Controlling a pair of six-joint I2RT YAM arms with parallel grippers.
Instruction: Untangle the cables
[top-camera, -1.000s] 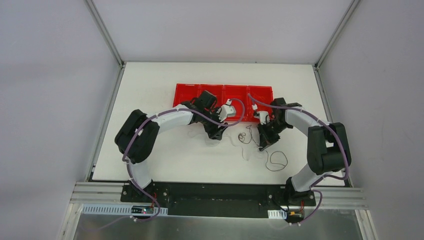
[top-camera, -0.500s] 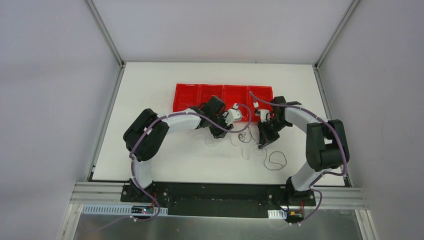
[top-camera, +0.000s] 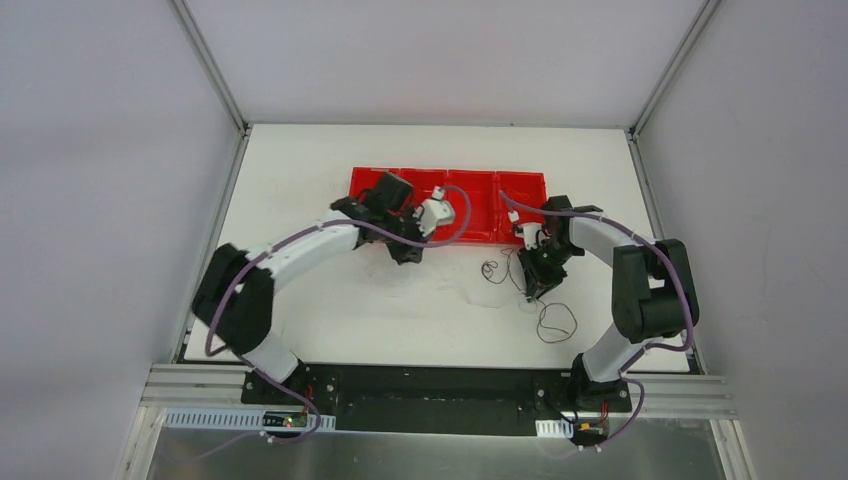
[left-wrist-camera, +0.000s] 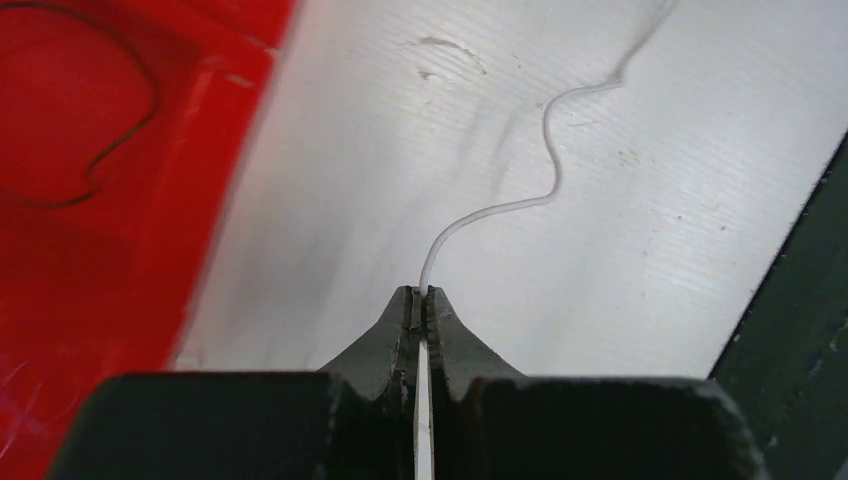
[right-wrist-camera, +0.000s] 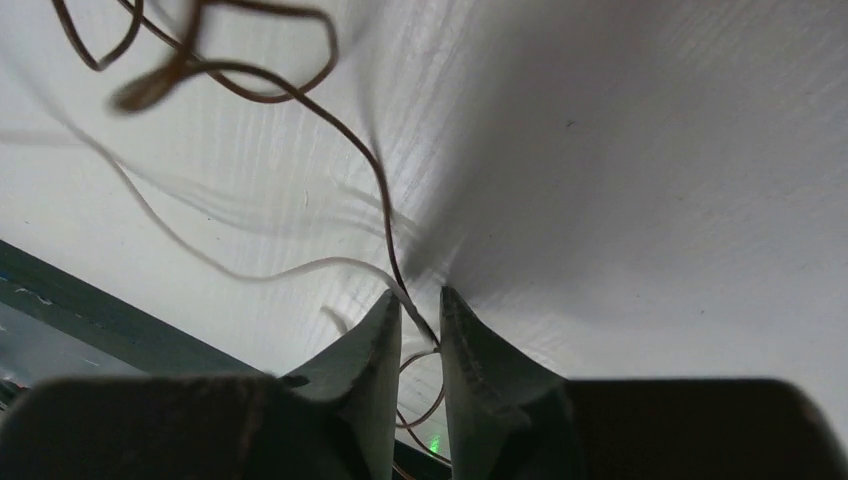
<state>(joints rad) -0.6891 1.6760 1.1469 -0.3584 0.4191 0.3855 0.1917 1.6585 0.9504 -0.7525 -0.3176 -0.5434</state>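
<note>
The cables lie on the white table: a dark tangle (top-camera: 490, 270), a dark loop (top-camera: 555, 322) and a faint white strand. My left gripper (top-camera: 406, 254) (left-wrist-camera: 421, 292) is shut on the white cable (left-wrist-camera: 548, 170), which snakes away over the table beside the red tray (left-wrist-camera: 100, 250). My right gripper (top-camera: 536, 290) (right-wrist-camera: 420, 298) is down at the tangle with its jaws a little apart. A dark cable (right-wrist-camera: 350, 135) and a white cable (right-wrist-camera: 290, 272) run through the narrow gap, not pinched.
The red tray (top-camera: 520, 185), with several compartments, stands just behind both grippers. A thin dark wire (left-wrist-camera: 120, 140) lies in one compartment. The table's dark edge (left-wrist-camera: 800, 350) shows at the right of the left wrist view.
My left gripper has closed on the white cable and drawn back left toward the tray, its elbow swinging outward. The right gripper's jaws have parted slightly over the tangle.
</note>
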